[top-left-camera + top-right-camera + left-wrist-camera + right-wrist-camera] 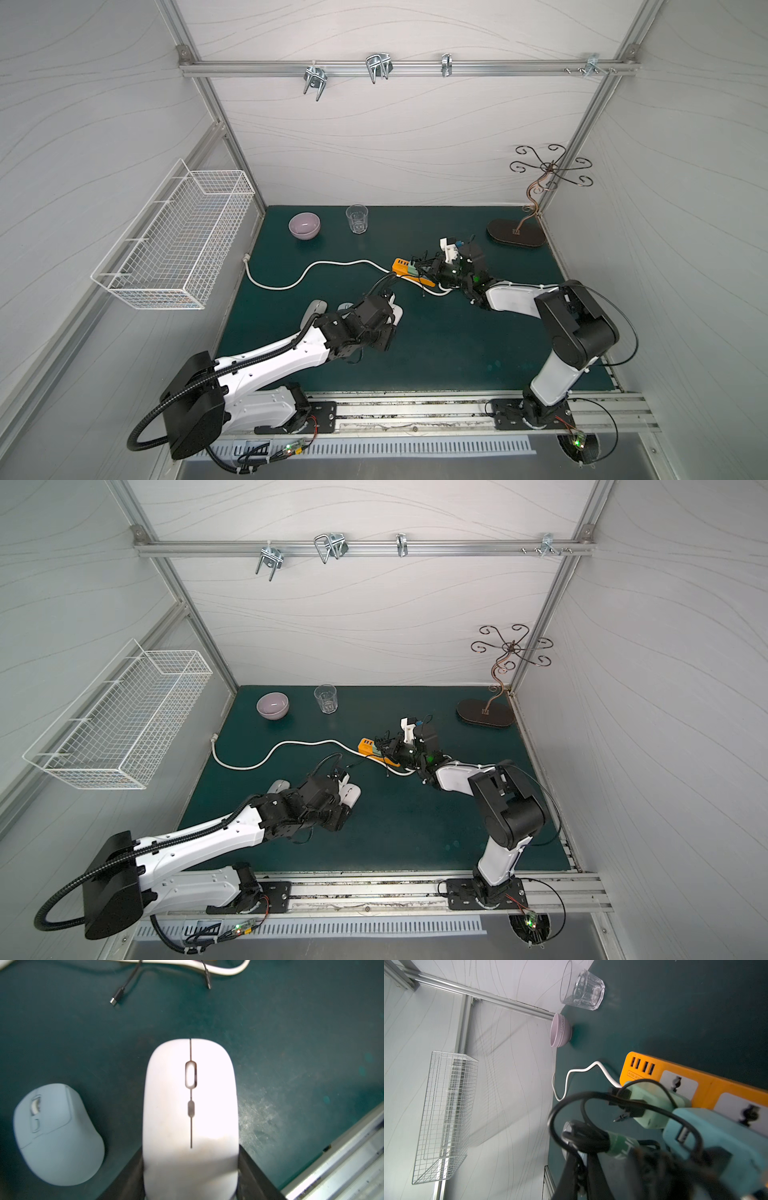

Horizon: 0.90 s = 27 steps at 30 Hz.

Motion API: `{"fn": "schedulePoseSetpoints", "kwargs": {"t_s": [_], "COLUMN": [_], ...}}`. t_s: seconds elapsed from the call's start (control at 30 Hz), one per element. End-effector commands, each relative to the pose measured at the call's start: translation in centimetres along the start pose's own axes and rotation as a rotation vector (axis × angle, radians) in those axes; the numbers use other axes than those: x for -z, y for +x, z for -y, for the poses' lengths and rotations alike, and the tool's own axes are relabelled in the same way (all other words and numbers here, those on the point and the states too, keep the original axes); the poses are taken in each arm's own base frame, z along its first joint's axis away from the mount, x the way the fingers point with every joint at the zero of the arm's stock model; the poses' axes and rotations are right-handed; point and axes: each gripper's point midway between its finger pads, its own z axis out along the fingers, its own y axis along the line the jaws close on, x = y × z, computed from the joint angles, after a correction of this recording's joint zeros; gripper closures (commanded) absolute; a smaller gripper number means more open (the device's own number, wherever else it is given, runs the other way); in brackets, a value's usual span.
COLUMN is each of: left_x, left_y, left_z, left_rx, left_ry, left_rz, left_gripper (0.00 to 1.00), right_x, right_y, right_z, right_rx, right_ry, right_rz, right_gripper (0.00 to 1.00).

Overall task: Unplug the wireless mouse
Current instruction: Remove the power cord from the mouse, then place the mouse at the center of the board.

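The left gripper is closed on the white mouse. Its two black fingers press against the rear flanks of the shell, one on each side. The front edge of the mouse carries no cable. Whether the mouse rests on the green mat or is raised off it cannot be determined. The mouse is located near the middle of the mat, left of centre, in both top views. A second mouse, pale blue-grey, lies just beside it on the left, apart from it. Beyond the white mouse, a loose black cable end with a bare connector lies on the mat. The right gripper is fully closed at the orange power strip, right of centre and farther back. Whether it pinches anything cannot be determined, because the wrist view is blurred there. A coiled black cable hangs in front of a pale green charger plugged into the strip. A white cord runs from the strip to the left edge. A lilac bowl and a clear glass stand at the far edge.
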Motion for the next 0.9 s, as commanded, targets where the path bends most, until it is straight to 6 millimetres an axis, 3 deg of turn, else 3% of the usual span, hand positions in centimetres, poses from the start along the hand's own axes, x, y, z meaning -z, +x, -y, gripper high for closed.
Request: {"fn": "schedulePoseSetpoints", "kwargs": {"t_s": [0.0, 0.23, 0.5, 0.87], "left_x": [0.1, -0.9, -2.5, -5.0], "left_y": [-2.0, -2.0, -0.7, -0.1], "left_z": [-0.9, -1.9, -3.5, -3.7], "left_rx": [0.05, 0.091, 0.178, 0.258], "left_ry": [-0.065, -0.114, -0.109, -0.142], "left_rz": [0.079, 0.064, 0.038, -0.012], "left_gripper": [0.45, 0.45, 0.45, 0.47], "right_x": [-0.3, 0.4, 1.6, 0.9], "right_y": [1.4, 3.7, 5.8, 8.0], "right_z": [-0.6, -1.0, -0.7, -0.1], "right_rx": [0.023, 0.048, 0.071, 0.082], "right_ry": [-0.017, -0.002, 0.032, 0.05], "right_rz": [-0.032, -0.07, -0.105, -0.165], "right_gripper": [1.0, 1.0, 1.0, 1.0]}}
